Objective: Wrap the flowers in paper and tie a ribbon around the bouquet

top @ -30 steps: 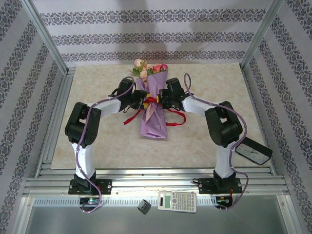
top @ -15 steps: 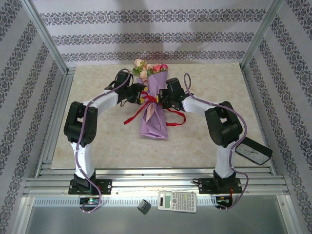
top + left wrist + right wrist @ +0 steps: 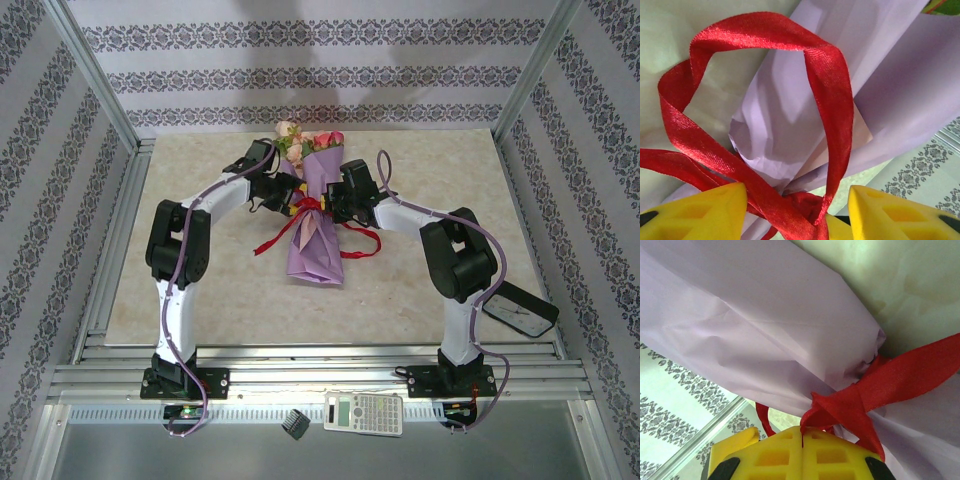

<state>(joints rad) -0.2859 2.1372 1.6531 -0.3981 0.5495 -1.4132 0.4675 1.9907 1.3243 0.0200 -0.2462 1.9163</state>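
bouquet (image 3: 318, 240) is lying mid-desk (image 3: 410, 290), ribbon (image 3: 840, 100) circling its waist
right pincer (image 3: 802, 432) is clamping shut on the ribbon beside the knot; left pincer (image 3: 796, 192) is partly open and closing astride a ribbon loop, gripping nothing.

We found the bouquet (image 3: 315, 225) lying on the table (image 3: 200, 290) between the two tools, with the left gripper (image 3: 288, 197) just beside it on one side and the right gripper (image 3: 332, 205) against the other. The flowers (image 3: 300, 140) lay beyond both grippers, at the bouquet's far end. Ahead of the left gripper's parted fingers (image 3: 705, 212), the ribbon (image 3: 830, 100) looped over the paper (image 3: 790, 115), its knot sitting between them. At the right gripper, the ribbon ran out from the closed fingertips (image 3: 775, 455) and across the paper ahead.
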